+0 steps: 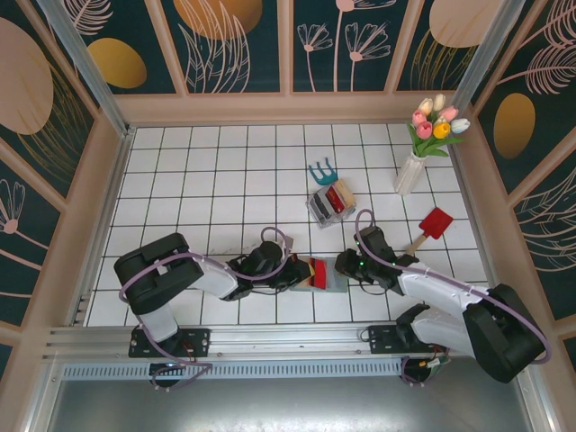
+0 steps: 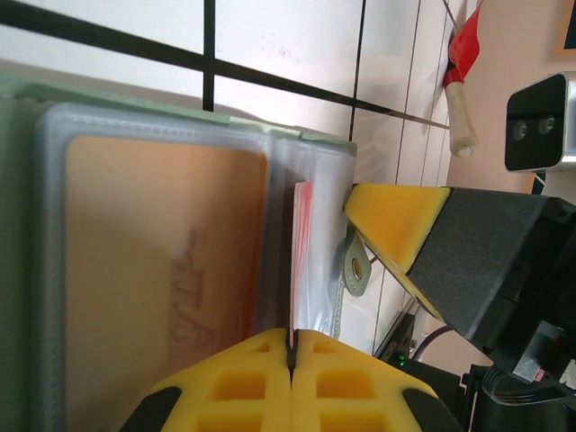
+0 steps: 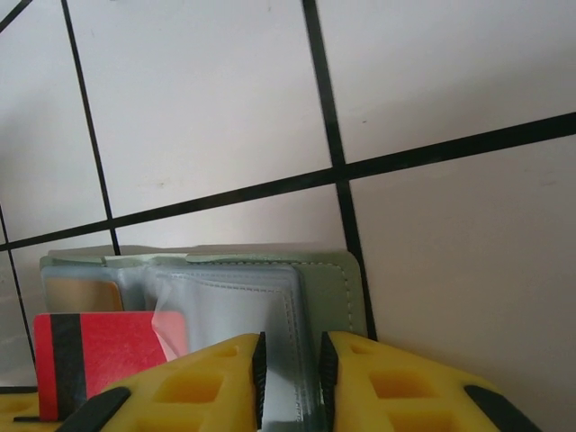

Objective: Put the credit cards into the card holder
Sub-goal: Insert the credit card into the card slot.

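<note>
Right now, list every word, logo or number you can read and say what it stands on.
"VISA": faint and sideways on the orange card in a clear sleeve of the card holder; this is my best reading.
Red card: black stripe, no legible text.
Cards in the clear rack: too small to read.

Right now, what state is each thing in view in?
card holder: open, clear sleeves exposed.
orange card: inside a sleeve.
red card: pinched on edge, at the sleeves.
left gripper: shut on the red card.
right gripper: partly open at a card holder sleeve.
rack: upright, holding cards.
trowel: lying flat.
</note>
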